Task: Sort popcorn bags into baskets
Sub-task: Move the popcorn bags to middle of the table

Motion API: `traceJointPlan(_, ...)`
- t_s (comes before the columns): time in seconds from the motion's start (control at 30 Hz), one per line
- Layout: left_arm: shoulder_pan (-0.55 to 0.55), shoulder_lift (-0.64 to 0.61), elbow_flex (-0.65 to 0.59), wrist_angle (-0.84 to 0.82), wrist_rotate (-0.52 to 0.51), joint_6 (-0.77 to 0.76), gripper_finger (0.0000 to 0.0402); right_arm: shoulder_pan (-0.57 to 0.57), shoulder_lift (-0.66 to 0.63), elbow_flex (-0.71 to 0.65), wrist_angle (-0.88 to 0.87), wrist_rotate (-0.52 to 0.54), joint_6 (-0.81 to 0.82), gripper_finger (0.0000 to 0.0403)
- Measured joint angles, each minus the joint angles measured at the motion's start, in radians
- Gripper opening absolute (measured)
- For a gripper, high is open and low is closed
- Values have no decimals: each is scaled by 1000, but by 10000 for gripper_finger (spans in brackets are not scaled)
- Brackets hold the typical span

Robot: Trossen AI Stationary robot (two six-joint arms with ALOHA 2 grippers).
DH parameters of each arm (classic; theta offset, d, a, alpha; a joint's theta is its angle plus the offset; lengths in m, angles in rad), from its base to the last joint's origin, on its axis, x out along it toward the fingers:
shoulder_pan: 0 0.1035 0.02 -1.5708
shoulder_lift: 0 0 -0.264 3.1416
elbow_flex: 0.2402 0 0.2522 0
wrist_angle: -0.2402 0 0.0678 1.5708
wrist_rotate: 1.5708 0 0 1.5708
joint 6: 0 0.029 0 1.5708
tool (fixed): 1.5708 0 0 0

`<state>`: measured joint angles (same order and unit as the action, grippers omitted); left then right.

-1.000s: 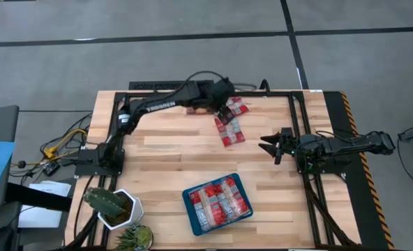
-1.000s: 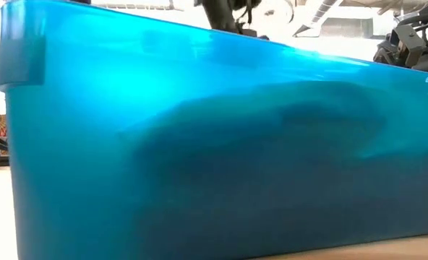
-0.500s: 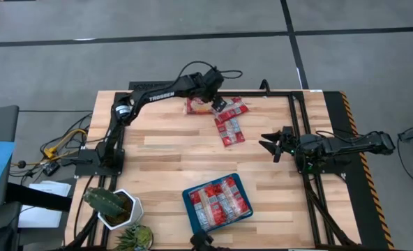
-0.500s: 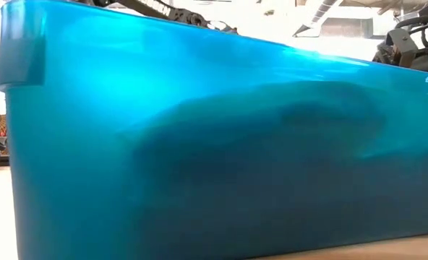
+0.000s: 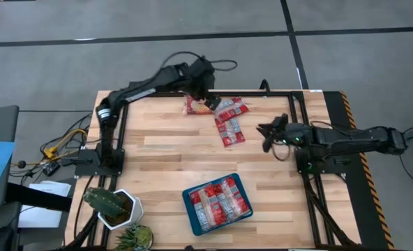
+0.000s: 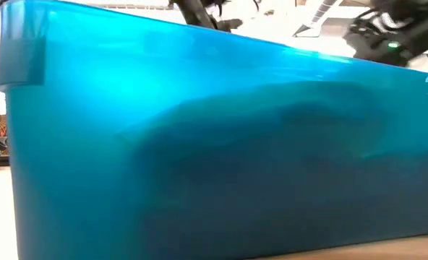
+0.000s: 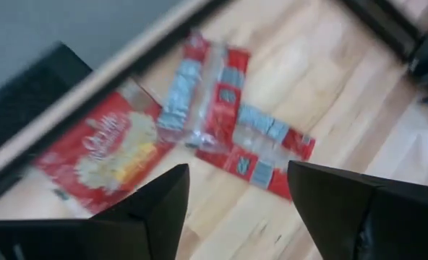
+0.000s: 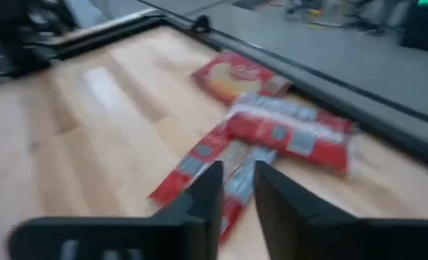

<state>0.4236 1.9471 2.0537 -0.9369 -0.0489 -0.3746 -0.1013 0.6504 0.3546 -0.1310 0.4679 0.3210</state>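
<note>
Loose popcorn bags lie flat on the far middle of the wooden table: a wide one with a yellow picture [image 5: 197,106] [image 7: 105,155] and narrow ones [image 5: 232,108] [image 5: 229,130] [image 8: 286,133]. My left gripper [image 5: 208,100] [image 7: 237,170] hovers open above the wide bag, with nothing between its fingers. My right gripper [image 5: 266,134] [image 8: 237,177] is to the right of the narrow bags, pointing at them, its fingers a narrow gap apart and empty. The teal basket [image 5: 188,209] stands near the front edge with several bags in it; its wall [image 6: 199,144] fills the low view.
A white pot with a cactus [image 5: 116,208] and a small green plant [image 5: 137,237] stand at the near left corner. A black frame rail [image 5: 262,92] runs along the far edge behind the bags. Bare wood lies between the loose bags and the basket.
My left gripper has drawn back from over the narrow bags toward the table's far left and risen, uncovering the wide bag. My right gripper has reached toward the loose bags, risen a little, and brought its wide-spread fingers close together. The bags have stayed where they lay.
</note>
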Motion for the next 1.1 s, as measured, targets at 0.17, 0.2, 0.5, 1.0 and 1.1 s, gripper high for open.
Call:
traceJointPlan(0.17, 0, -135, 2, -12, -61, -31, 209, -174, 265, 159, 28, -131, -99, 17)
traceJointPlan(0.2, -1, -160, 3, -14, -70, -34, 207, -211, 325, 186, 51, -166, -120, 12)
traceJointPlan(0.5, -39, -304, 2, -134, -160, -24, 195, -435, 827, 494, 126, -286, -201, 7)
traceJointPlan(1.0, -119, -346, 2, -346, -248, -4, 194, -338, 1279, 848, -216, -266, -118, 18)
traceJointPlan(1.1, -131, -346, 2, -346, -254, 0, 194, -277, 1314, 877, -213, -314, -111, 12)
